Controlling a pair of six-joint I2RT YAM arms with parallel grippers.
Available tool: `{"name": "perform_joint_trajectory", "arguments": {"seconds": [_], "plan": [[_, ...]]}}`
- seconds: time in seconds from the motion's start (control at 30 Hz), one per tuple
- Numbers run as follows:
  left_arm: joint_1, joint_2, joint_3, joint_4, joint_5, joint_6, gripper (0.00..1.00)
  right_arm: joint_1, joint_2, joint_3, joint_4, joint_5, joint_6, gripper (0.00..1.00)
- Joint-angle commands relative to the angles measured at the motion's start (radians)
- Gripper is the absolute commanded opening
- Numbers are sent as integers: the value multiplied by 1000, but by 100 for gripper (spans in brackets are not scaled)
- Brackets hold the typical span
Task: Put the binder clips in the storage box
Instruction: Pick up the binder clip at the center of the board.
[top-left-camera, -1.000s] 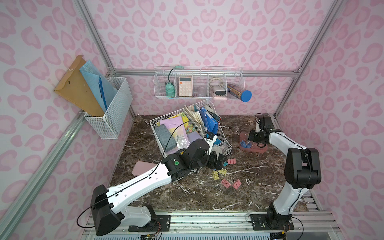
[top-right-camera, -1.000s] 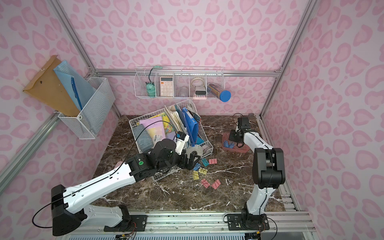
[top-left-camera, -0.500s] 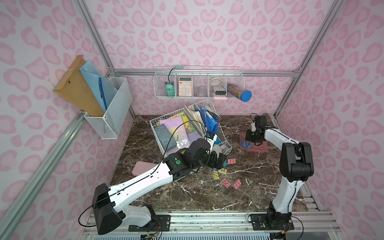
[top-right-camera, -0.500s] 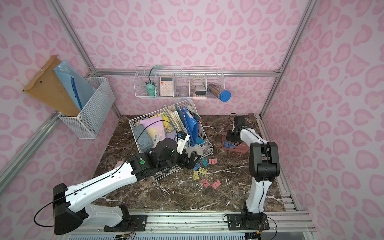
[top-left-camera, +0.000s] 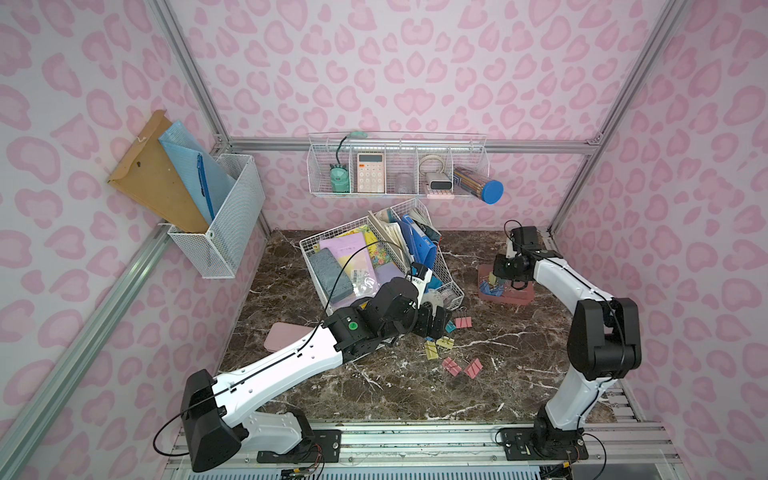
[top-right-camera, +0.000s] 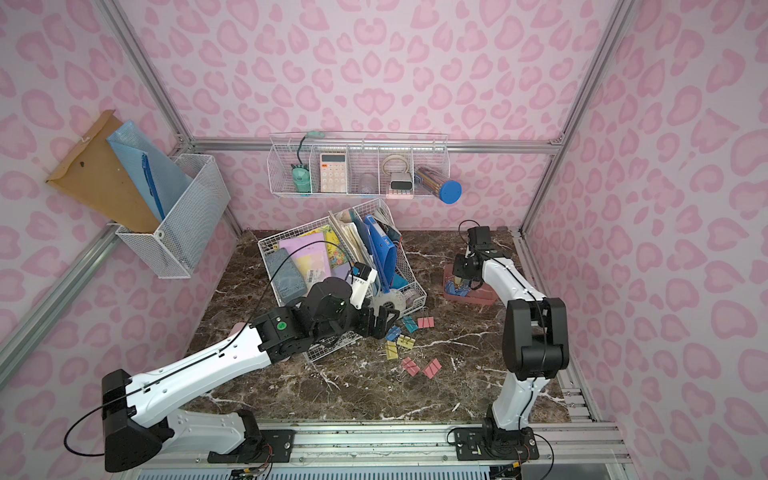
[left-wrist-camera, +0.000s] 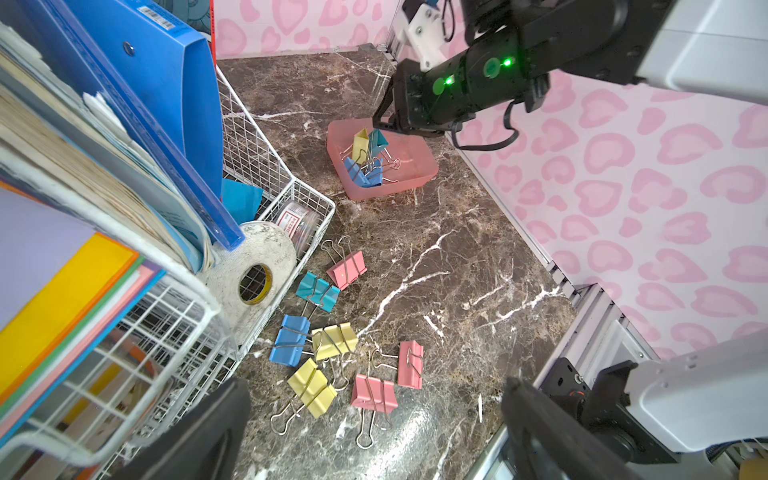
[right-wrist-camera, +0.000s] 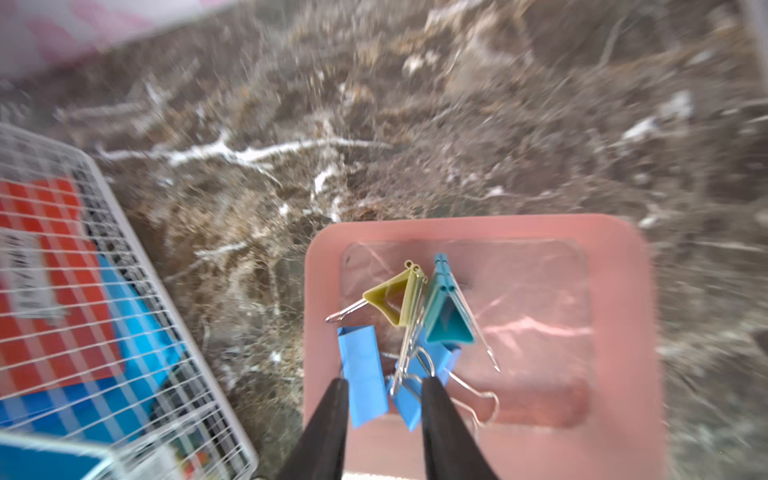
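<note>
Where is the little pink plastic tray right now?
In both top views the shallow dusty-pink plastic tray sits far right on the marble tabletop, beside the white wire organiser, under the right gripper.

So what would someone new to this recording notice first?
The loud pink blotch-print walls all round, then the pastel binder clips strewn on the dark marble table beside the white wire organiser. On the right arm's side, the right tool hangs open over the pink storage box, which holds a few clips.
</note>
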Motion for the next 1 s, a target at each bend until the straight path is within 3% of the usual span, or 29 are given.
{"name": "perform_joint_trajectory", "arguments": {"seconds": [0.0,0.23,0.3,0.37,0.57,0.7,0.83,0.97], "plan": [[0,-6,-5,11,2,1,100,9,-108,-70,-1,15,57,38],[0,-11,-8,24,-9,-3,100,204,-437,-401,112,-37,177,35],[0,-11,-9,25,-8,-2,100,267,-473,-474,145,-67,209,35],[0,-6,-8,26,-9,-3,100,315,-463,-497,129,-58,265,34],[0,-4,2,14,0,-4,100,458,-306,-396,25,138,387,35],[0,-22,-4,0,-12,-15,100,469,-196,-329,7,231,338,40],[0,-46,-28,1,-26,-22,100,469,-141,-312,27,259,261,62],[0,-53,-38,3,-42,-20,100,469,-124,-335,108,226,203,56]]}}
